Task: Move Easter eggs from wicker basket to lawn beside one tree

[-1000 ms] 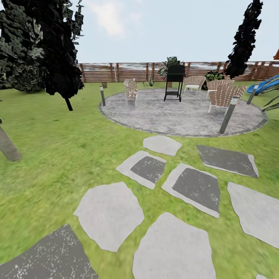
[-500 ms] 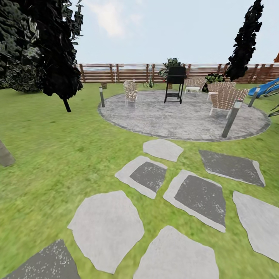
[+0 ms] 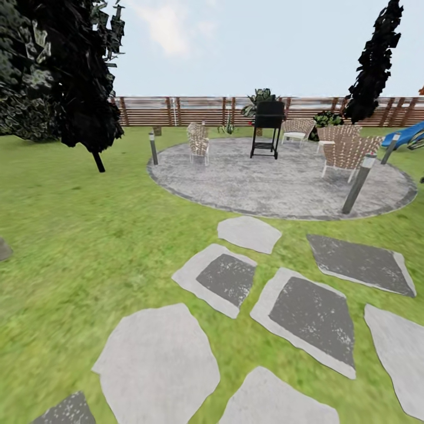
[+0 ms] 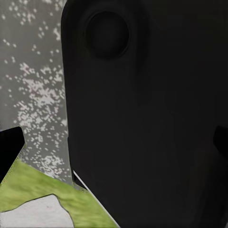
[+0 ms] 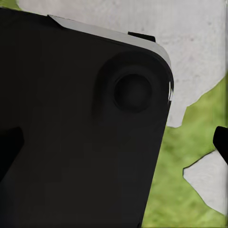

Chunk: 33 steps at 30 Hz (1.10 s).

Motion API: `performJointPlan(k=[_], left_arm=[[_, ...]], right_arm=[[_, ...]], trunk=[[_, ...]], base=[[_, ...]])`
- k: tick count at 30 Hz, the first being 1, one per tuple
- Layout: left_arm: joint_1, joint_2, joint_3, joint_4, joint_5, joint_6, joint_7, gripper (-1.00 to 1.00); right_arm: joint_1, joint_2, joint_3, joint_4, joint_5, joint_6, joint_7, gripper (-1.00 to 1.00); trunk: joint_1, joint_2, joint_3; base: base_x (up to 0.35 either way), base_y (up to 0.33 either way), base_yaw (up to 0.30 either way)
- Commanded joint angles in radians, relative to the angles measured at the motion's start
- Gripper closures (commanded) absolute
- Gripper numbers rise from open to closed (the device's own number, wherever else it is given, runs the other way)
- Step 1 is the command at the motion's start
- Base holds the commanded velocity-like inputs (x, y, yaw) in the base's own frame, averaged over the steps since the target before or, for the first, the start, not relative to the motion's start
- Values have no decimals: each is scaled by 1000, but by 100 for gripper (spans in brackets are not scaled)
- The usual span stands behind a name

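Note:
The lawn [image 3: 88, 224] spreads wide and green ahead of me. At the far left stands dark, green-speckled foliage of a tree [image 3: 23, 88], and a sliver of a pale trunk [image 3: 3, 249] shows at the left edge. The eggs are out of view. A small brown object [image 3: 157, 130] sits by the fence, too small to tell what it is. In the left wrist view my left gripper [image 4: 114, 149] has its dark fingertips [image 4: 10, 152] far apart, nothing between them. My right gripper [image 5: 114, 145] stands the same way, fingertips [image 5: 221, 142] at the picture's edges, over grass and stone.
Flat stepping stones [image 3: 159, 359] lie in the grass in front of me. Beyond them is a round paved patio [image 3: 277, 182] with wicker chairs [image 3: 198, 141], a black grill [image 3: 266, 126] and short lamp posts [image 3: 358, 185]. A black-leaved tree [image 3: 82, 88] stands left, a wooden fence [image 3: 176, 111] behind.
The whole view has shifted: the stepping stones have slid down the picture and the pale trunk at the left has nearly left it, so the camera has moved forward.

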Motion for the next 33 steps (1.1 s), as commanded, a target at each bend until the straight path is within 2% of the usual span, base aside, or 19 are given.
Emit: performJointPlan(k=[1,33], left_arm=[[0,0,0,0,1,-1,0,-100],[0,0,0,0,1,-1,0,-100]], right_arm=[[-1,0,3,1,3,-3,0,-100],[0,1,3,1,-1,5,0,-100]], trunk=[[1,0,-1],[1,0,-1]], base=[[339,0,0],[339,0,0]])
